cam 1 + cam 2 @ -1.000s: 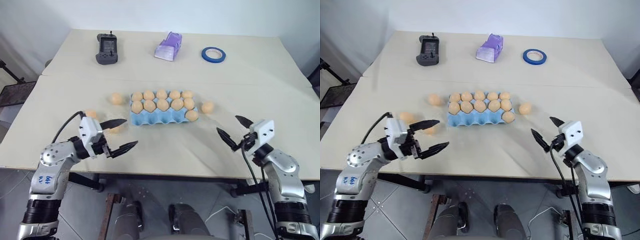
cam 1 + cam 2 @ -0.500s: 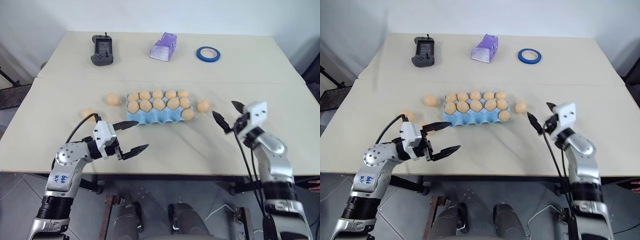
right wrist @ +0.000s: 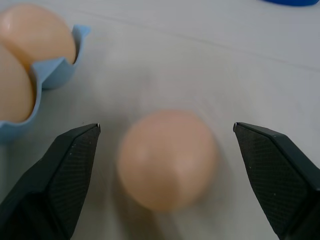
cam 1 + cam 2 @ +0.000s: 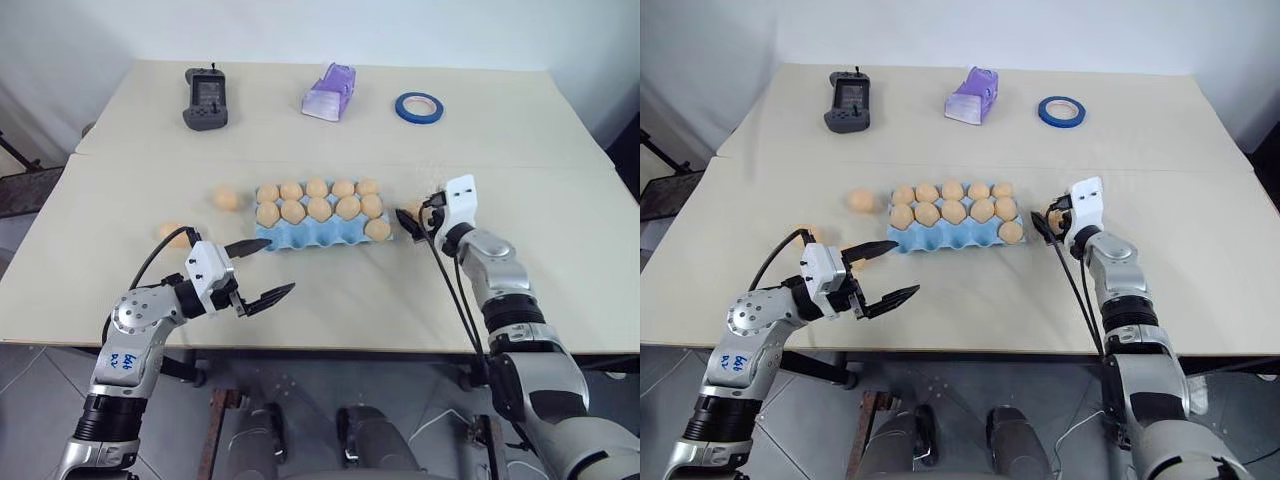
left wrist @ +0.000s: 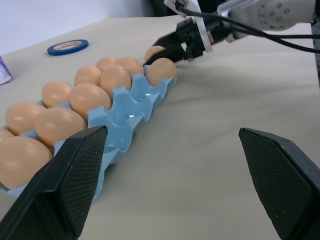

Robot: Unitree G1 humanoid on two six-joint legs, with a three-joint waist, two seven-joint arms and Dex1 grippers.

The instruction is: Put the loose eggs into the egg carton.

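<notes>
A robotics test lab: bare white walls, two plain beige counters (image 4: 330, 290) pushed together, a handheld controller (image 4: 206, 98), a blue tape roll (image 4: 418, 106), grey tiled floor (image 4: 40, 365) below

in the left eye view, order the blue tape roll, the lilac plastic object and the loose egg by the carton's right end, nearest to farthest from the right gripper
1. Loose egg: on the table between the open fingers of the right gripper.
2. Blue tape roll: far side of the table, straight beyond the gripper.
3. Lilac plastic object: far side, further left.
</notes>
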